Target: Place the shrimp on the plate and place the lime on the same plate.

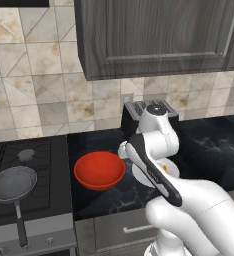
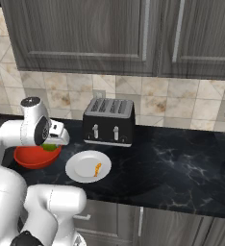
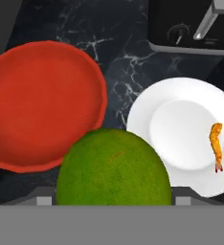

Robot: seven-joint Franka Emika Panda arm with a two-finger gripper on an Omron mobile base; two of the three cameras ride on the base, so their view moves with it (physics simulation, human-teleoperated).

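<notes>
The lime [image 3: 114,167], a bright green ball, fills the bottom middle of the hand view, and my gripper [image 2: 53,142] is shut on it. From the right base view the lime [image 2: 50,147] hangs just over the right rim of a red bowl [image 2: 32,157]. To its right lies the white plate [image 2: 81,166] on the dark counter. The small orange shrimp [image 2: 98,169] rests on the plate's right part. In the hand view the shrimp [image 3: 216,146] lies near the plate's [image 3: 181,95] right edge. The arm hides much of the plate [image 1: 139,176] in the left base view.
The red bowl [image 3: 42,105] sits left of the plate, close beside it. A black toaster [image 2: 109,122] stands behind the plate against the tiled wall. At the far left a stove [image 1: 34,150] carries a grey pan [image 1: 13,184]. Dark cabinets hang overhead.
</notes>
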